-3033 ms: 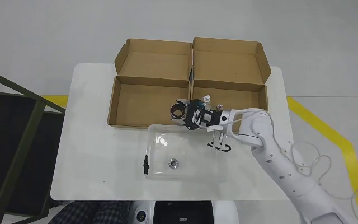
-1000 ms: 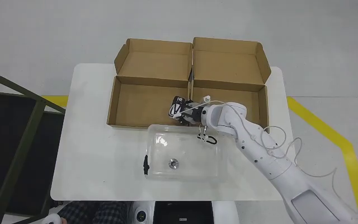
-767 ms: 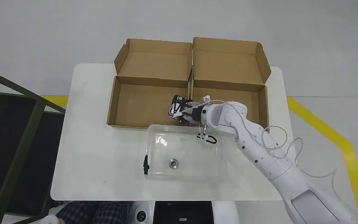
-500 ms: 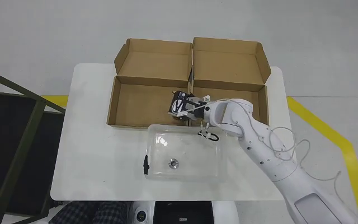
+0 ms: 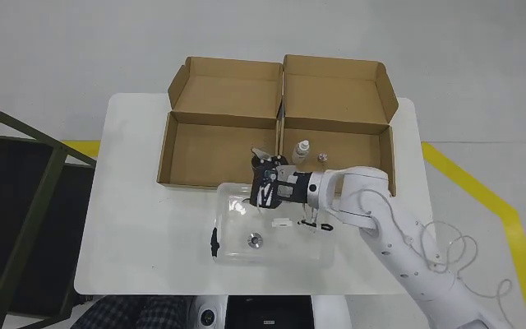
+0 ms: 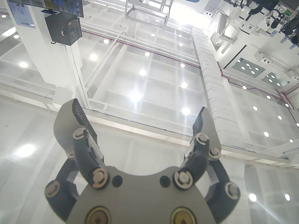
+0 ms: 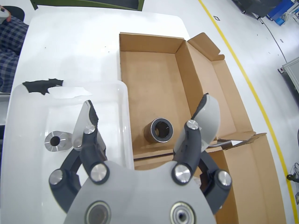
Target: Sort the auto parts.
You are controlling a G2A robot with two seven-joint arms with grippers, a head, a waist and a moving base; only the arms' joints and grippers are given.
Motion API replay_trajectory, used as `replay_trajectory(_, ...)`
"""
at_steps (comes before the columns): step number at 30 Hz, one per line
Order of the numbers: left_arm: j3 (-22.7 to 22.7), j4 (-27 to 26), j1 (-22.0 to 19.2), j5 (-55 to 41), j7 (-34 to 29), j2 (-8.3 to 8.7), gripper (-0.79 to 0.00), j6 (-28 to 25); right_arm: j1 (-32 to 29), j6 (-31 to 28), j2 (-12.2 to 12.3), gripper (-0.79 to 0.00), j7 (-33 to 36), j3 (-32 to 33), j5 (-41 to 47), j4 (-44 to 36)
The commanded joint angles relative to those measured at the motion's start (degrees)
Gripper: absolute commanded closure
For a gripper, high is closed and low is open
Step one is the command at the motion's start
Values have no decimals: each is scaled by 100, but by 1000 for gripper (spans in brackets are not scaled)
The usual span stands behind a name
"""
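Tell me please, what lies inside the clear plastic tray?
One silver metal sleeve with a centre hole lies in the clear tray. A black scrap sits at its rim. The open right gripper covers part of the tray; anything beneath it is hidden.

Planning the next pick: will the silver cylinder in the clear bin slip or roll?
The silver cylinder looks like metal, so it is probably heavy for its size. Its smooth round wall may slip between jaws, and it could roll if tipped.
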Motion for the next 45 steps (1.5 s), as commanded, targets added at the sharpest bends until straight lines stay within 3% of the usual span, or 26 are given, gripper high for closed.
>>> replay_trajectory(1, 0, 0, 0, 0, 0, 0, -785, 0, -184, -78, 44, -702, 29, 101, -44, -185)
replay_trajectory(10, 0, 0, 0, 0, 0, 0, -785, 0, -932, -436, 228, -711, 48, 510, -377, -776)
replay_trajectory(19, 0, 0, 0, 0, 0, 0, -785, 0, -1368, -727, 345, -742, -226, 631, -921, -840)
replay_trajectory(32, 0, 0, 0, 0, 0, 0, -785, 0, -1623, -774, 394, -723, -497, 300, -1530, -670)
replay_trajectory(45, 0, 0, 0, 0, 0, 0, -785, 0, -1480, -615, 342, -668, -672, -160, -1717, -114)
